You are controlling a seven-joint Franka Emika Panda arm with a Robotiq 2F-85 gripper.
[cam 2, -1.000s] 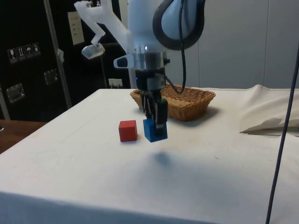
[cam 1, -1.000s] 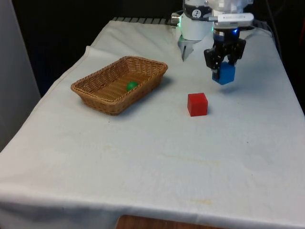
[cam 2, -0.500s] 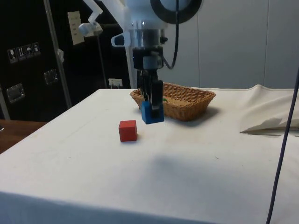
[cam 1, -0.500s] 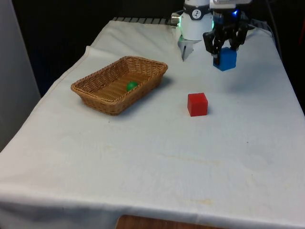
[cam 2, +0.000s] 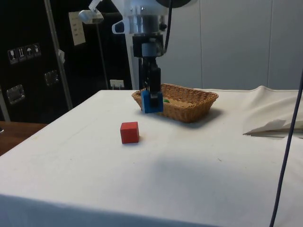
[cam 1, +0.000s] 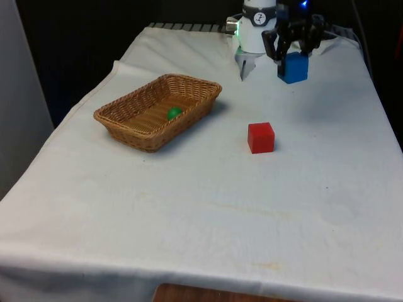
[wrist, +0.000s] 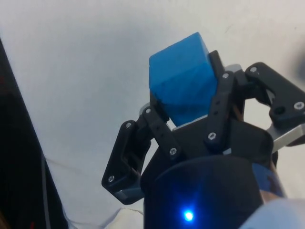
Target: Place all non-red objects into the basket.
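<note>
Right now the small blue cube (cam 1: 293,67) sits pinched between the two fingers of the black gripper (cam 1: 293,55), high in the upper right of the front view and well clear of the white tablecloth (cam 1: 208,214). In the wrist view the fingers (wrist: 157,126) press on opposite faces of the cube, which sits a little tilted in the grip. My guess is it is held that high so it can pass over the rim on its way across.

The rectangular woven wicker basket (cam 1: 119,123) lies left of centre in the front view, well apart from the cube, with a small green ball (cam 1: 174,113) resting inside it. From the side camera the cube (cam 2: 151,101) hangs just in front of the basket (cam 2: 199,111), though that is line of sight, not closeness.

The red cube (cam 1: 261,137) stands alone on the cloth near mid-frame, between basket and gripper; being red, it looks meant to remain where it is.
</note>
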